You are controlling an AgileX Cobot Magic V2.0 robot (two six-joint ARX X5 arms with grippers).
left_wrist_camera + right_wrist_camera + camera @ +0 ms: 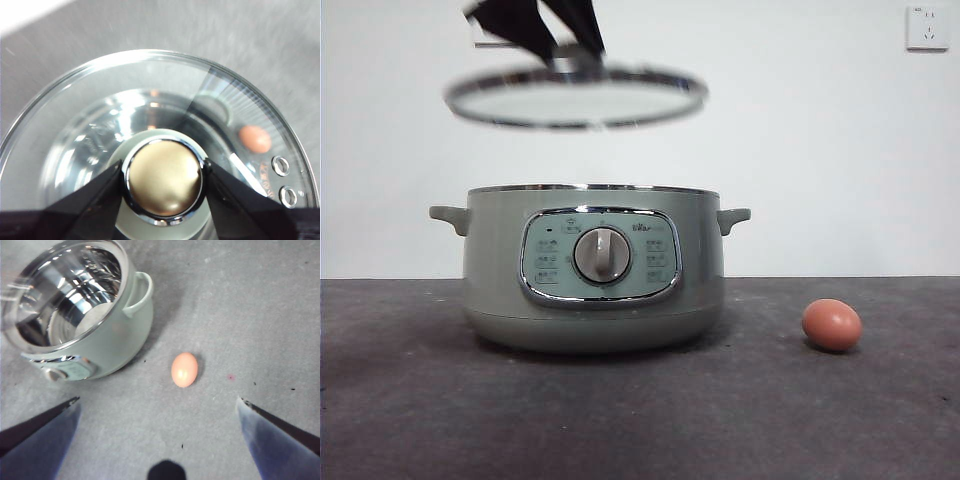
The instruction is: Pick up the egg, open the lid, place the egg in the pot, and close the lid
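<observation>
Lid (pixel 576 98) clamped by knob in left hand (pixel 164 176), clearing pot (pixel 592 268); right hand (pixel 157 407) spread above egg (pixel 184 369) on desk (pixel 420 400).

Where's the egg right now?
In the front view, the egg lies on the dark table, apart from the pot, on the picture's right.

Dark grey, matte tabletop (pixel 440 420), lightly speckled, spanning the full width of the front view up to a straight far edge. Small dark specks and one faint pinkish spot (pixel 230 376) scattered on its surface in the right wrist view. Plain white wall (pixel 820 150) directly behind the far edge. White wall socket (pixel 927 27) mounted high on that wall, above the far right corner.
</observation>
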